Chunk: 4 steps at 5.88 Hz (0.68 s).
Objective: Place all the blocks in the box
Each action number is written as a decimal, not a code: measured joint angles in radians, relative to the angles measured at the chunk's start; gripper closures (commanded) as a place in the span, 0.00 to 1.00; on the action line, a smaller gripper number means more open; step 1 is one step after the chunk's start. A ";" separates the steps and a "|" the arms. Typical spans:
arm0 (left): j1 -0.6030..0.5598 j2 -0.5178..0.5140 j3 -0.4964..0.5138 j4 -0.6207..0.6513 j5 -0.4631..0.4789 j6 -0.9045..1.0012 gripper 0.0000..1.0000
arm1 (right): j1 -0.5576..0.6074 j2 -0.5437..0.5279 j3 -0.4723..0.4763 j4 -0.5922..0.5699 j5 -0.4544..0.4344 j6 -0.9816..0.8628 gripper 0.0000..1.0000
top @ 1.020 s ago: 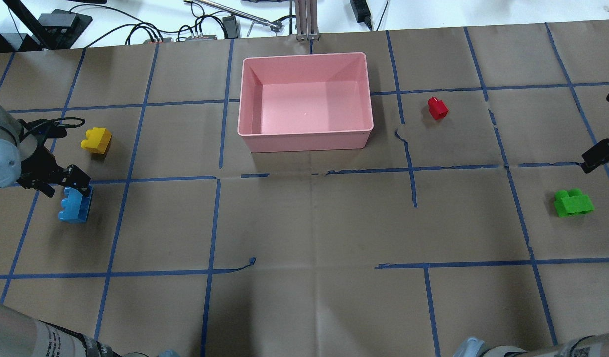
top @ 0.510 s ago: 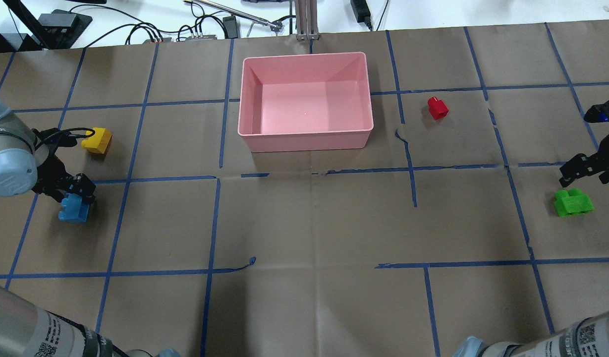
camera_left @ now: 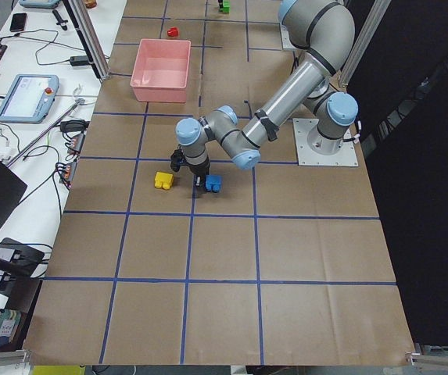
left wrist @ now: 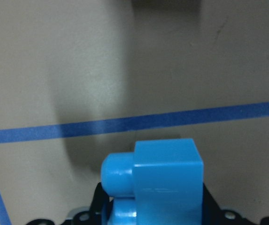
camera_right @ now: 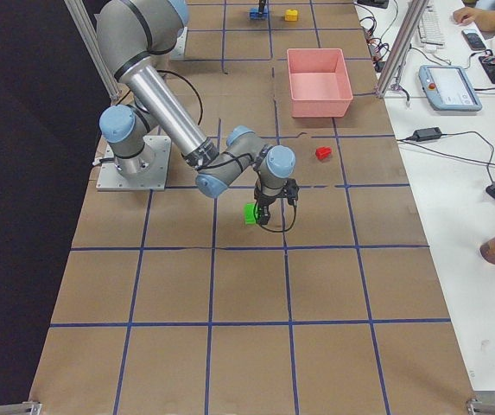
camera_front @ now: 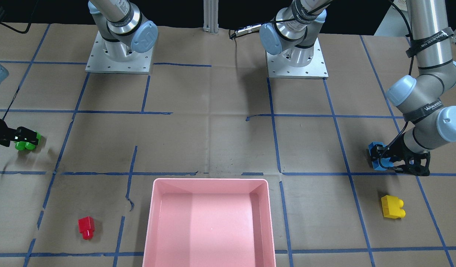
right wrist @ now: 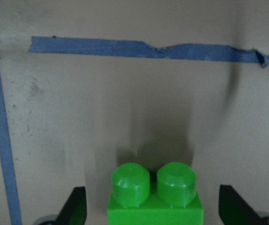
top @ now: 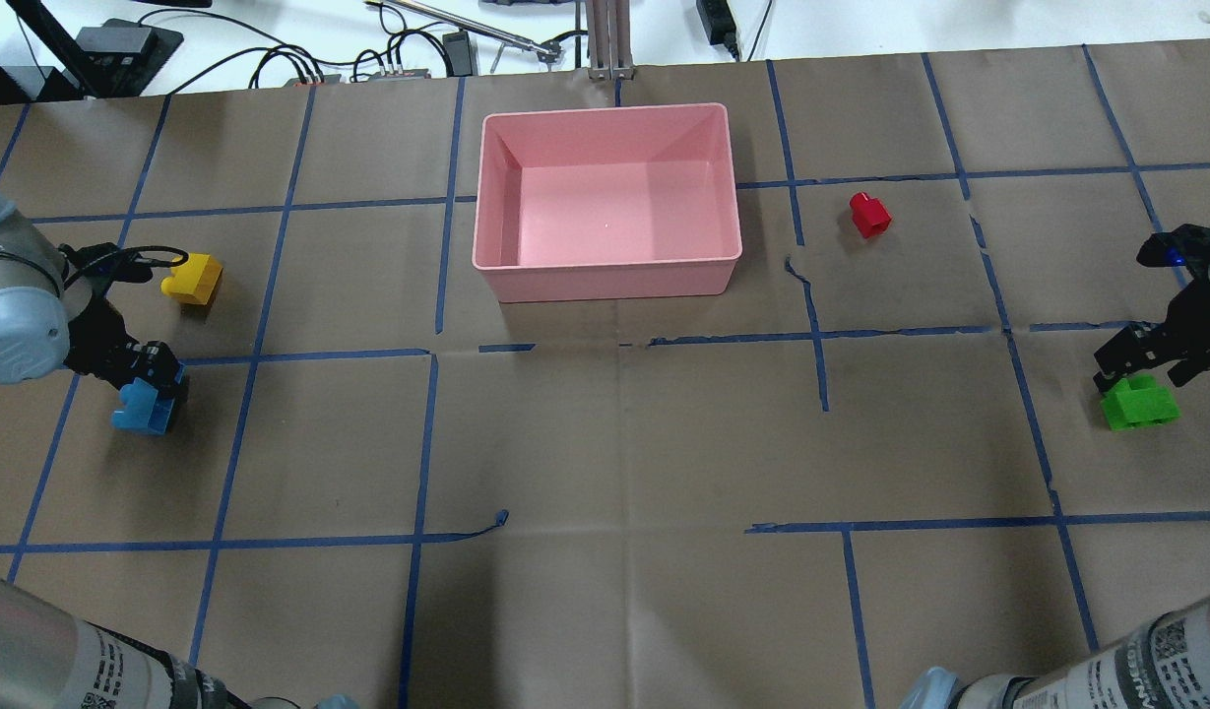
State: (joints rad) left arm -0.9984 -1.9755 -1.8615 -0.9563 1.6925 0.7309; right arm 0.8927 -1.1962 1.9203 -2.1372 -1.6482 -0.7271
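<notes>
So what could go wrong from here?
The left hand seems to grip the blue block near one end; it could pivot or slip on the way to the box.
The right hand is open around the green block with gaps either side; closing could push it askew.

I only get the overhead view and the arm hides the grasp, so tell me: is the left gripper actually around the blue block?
Observer: Yes. The left wrist camera shows the blue block centred in the left gripper, which looks closed tight against both its sides.
Operator: And the right one, at the green block?
Observer: The right wrist camera shows the right gripper open, straddling the green block with clear space on both sides.
</notes>
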 measured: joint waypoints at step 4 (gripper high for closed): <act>-0.369 0.084 0.252 -0.280 -0.005 -0.009 1.00 | 0.000 0.011 -0.002 0.000 -0.025 0.003 0.69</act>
State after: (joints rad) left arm -1.3677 -1.8911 -1.6093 -1.2360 1.6880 0.7218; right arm 0.8927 -1.1852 1.9187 -2.1368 -1.6730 -0.7242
